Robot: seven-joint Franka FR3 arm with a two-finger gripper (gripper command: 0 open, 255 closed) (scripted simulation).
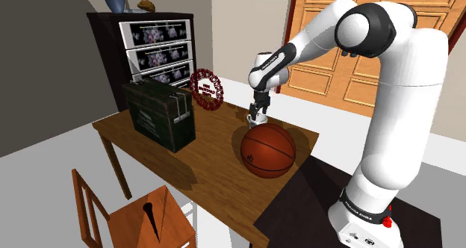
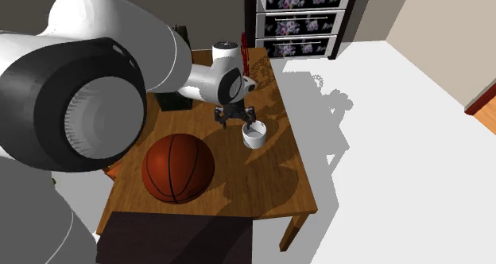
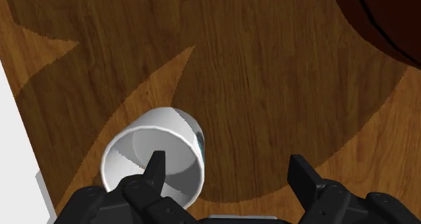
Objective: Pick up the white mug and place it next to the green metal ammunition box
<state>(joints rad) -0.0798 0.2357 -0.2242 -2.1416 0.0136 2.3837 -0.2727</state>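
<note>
A white mug (image 3: 177, 125) stands upright on the wooden table (image 1: 216, 153), just behind the basketball (image 1: 267, 150). My gripper (image 3: 228, 172) hovers over it, open, with one finger (image 3: 156, 167) above the mug's opening and the other finger (image 3: 300, 175) off to the side over bare wood; neither touches it. In the second exterior view the mug (image 2: 254, 135) sits right beside the gripper (image 2: 235, 118). In the shoulder view the gripper (image 1: 256, 113) points straight down at the mug (image 1: 252, 121). The dark green ammunition box (image 1: 160, 116) stands at the table's other end.
A large orange-brown basketball (image 2: 178, 168) rests on the table near the stand. A round red disc (image 1: 207, 88) stands behind the box. A dark dresser (image 1: 153, 41) is beyond the table, a wooden chair (image 1: 127, 217) at its front.
</note>
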